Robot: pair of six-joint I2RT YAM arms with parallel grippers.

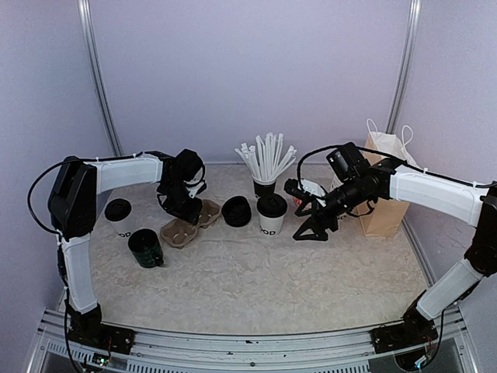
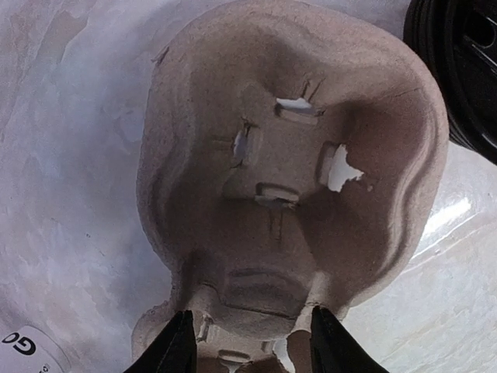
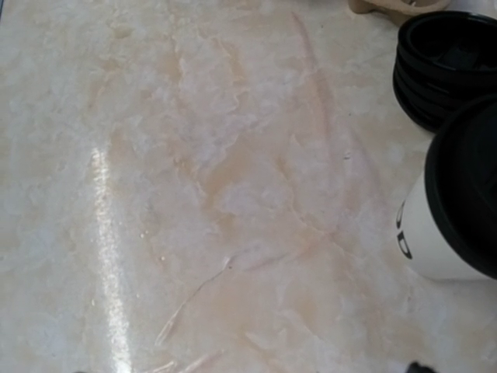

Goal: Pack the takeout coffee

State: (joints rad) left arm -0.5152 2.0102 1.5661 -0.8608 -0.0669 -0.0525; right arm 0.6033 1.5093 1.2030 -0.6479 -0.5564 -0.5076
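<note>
The takeout coffee (image 1: 272, 215) stands upright and lidded mid-table, just right of a stack of black lids (image 1: 236, 211). Your right gripper (image 1: 313, 230), on a low outstretched arm, hangs wide open and empty just right of the cup, probably for a side grasp. Your left gripper (image 2: 252, 351) points down, half open, straddling the pulp carrier (image 2: 295, 155) (contact unclear).

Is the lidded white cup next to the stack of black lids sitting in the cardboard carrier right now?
No, the white cup stands on the table, apart from the cardboard carrier.
</note>
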